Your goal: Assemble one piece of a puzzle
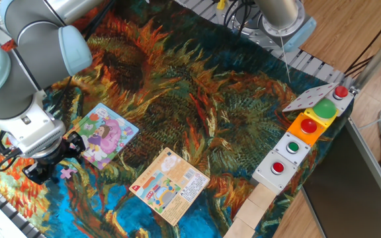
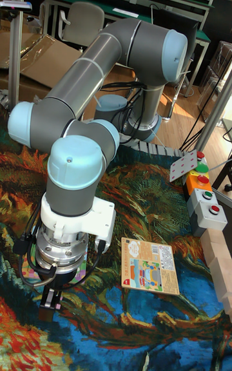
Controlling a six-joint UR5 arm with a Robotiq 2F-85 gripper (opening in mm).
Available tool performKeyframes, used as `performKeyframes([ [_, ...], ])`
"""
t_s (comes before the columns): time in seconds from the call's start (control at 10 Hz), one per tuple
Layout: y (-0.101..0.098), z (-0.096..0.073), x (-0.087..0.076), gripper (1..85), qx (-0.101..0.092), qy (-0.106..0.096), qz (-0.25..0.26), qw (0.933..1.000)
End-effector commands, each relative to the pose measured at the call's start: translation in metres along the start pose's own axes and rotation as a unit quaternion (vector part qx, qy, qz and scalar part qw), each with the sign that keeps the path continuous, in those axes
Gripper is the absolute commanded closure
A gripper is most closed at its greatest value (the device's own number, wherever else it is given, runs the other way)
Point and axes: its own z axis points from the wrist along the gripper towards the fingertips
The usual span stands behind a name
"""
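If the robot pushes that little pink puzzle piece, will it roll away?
Probably not. The piece lies flat on the patterned cloth, so it would likely slide, not roll. It looks small and thin beside the gripper, so it is probably very light and may snag on the cloth or be hard to pinch.

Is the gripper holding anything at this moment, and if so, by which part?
No, it is holding nothing. The gripper hangs right beside the piece on the cloth, and its fingertips are open and empty.
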Motion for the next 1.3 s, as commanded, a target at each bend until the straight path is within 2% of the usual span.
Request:
performKeyframes([
  [0.0,-0.0008,-0.0021,-0.0025,21.3,0.0,-0.006,0.003,1.0],
  [1.2,-0.0016,-0.0006,-0.0056,22.7,-0.002,-0.011,0.002,0.9999],
])
